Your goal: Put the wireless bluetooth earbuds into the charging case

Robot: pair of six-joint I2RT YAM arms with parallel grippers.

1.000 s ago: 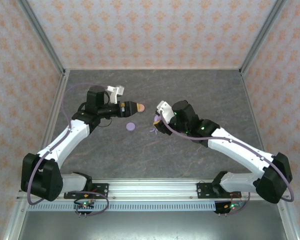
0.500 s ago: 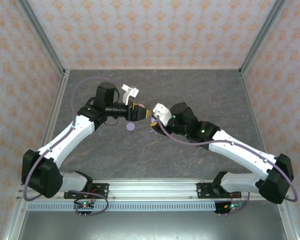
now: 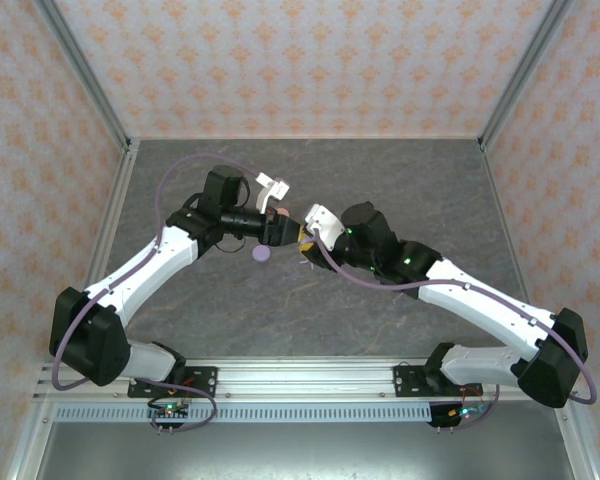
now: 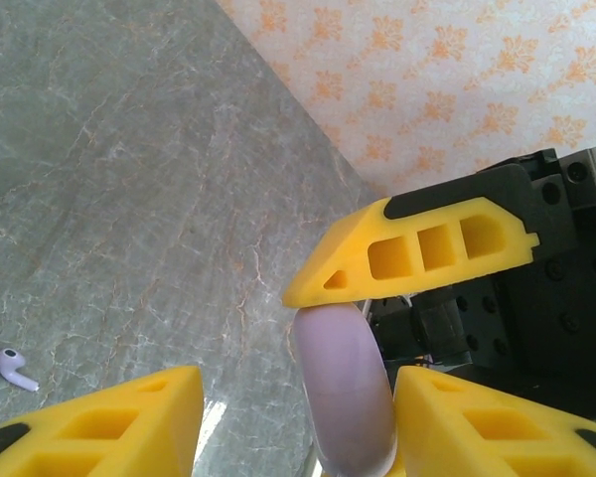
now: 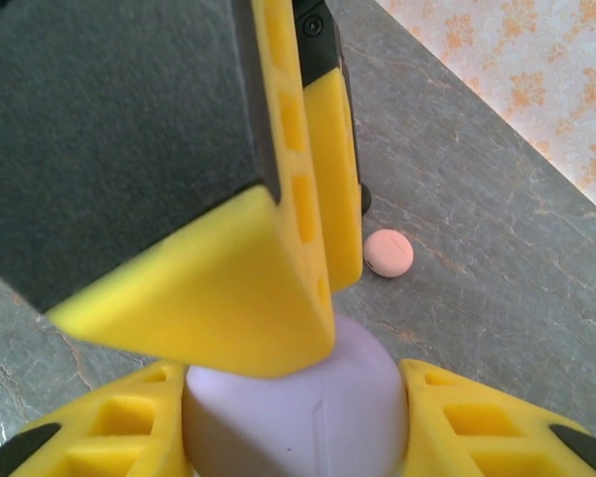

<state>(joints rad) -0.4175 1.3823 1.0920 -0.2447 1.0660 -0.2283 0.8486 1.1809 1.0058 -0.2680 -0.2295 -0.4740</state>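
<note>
Top external view: the gray tabletop (image 3: 400, 180) is the biggest thing. The left arm (image 3: 150, 265) and the right arm (image 3: 460, 290) reach in over its middle, and their tips are almost touching.

The right fingers (image 5: 293, 397) pinch a lilac case (image 5: 298, 432). It sits snug between them and touches both. The left fingers (image 4: 298, 388) are spread. The case stands on edge between them, right beside one finger, with a wide gap to the other. In the right wrist view, one left finger lies across the top of the case.

A lilac disc (image 3: 261, 254) lies on the tabletop near the left fingers, on the side toward the arm bases. A pink disc (image 5: 388, 252) lies on the tabletop a little past both sets of fingers.

Two tiny earbuds (image 4: 5, 370) lie side by side on the tabletop. They are well apart from the left fingers and from the case.

I think the job has only just begun. The case is held up, but it looks closed, and no earbud is in it. The case must be opened first. Then each earbud must be picked up and put inside.
</note>
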